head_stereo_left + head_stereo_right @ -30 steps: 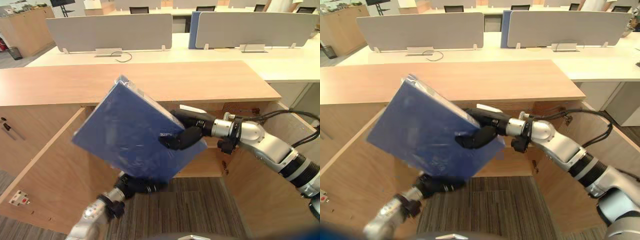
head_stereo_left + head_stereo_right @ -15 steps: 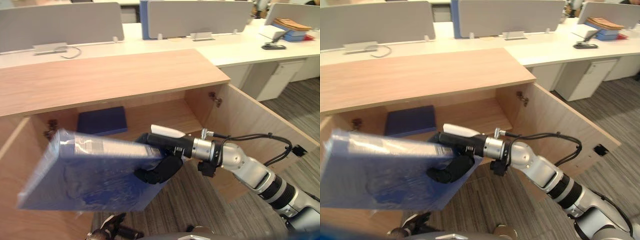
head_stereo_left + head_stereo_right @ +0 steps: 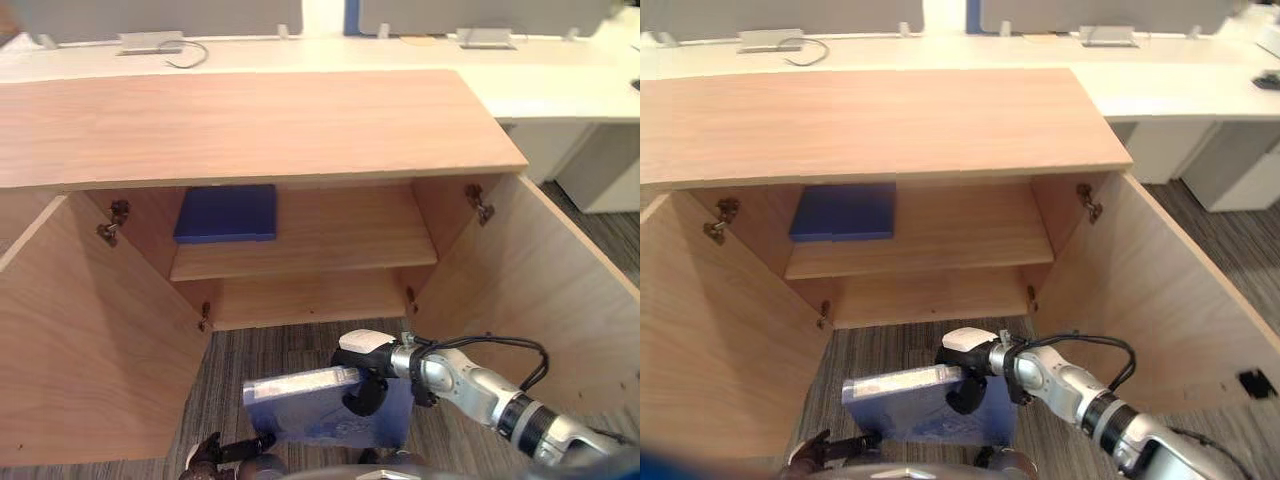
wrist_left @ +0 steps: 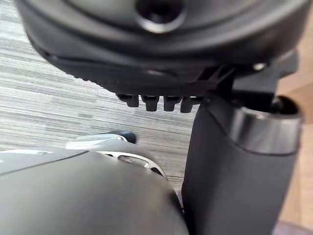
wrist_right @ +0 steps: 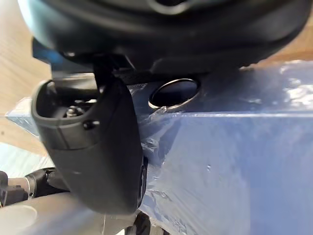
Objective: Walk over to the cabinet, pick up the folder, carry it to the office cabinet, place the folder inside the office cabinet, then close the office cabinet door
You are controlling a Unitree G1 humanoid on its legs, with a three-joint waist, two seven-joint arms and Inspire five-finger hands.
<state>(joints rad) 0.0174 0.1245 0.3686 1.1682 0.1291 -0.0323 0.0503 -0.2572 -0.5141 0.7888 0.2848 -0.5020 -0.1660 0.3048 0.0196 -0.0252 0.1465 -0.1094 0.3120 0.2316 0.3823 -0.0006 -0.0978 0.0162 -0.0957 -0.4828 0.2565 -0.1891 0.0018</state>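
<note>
The blue folder (image 3: 320,405), wrapped in clear film, hangs low over the carpet in front of the open office cabinet (image 3: 300,250). It hangs tilted on edge, its pale spine edge facing up. My right hand (image 3: 366,372) is shut on its right part, thumb on top and fingers curled underneath; the right wrist view shows the thumb (image 5: 93,147) pressed on the filmed cover (image 5: 230,161). My left hand (image 3: 825,447) is at the folder's lower left corner, by the floor.
Both cabinet doors stand wide open, the left door (image 3: 90,350) and the right door (image 3: 540,290). A second blue folder (image 3: 227,212) lies flat on the upper shelf at the left. The lower compartment (image 3: 310,298) is bare.
The camera has swung to face the cabinet squarely. My right hand has lowered the folder from shelf height to just above the carpet, in front of the lower compartment.
</note>
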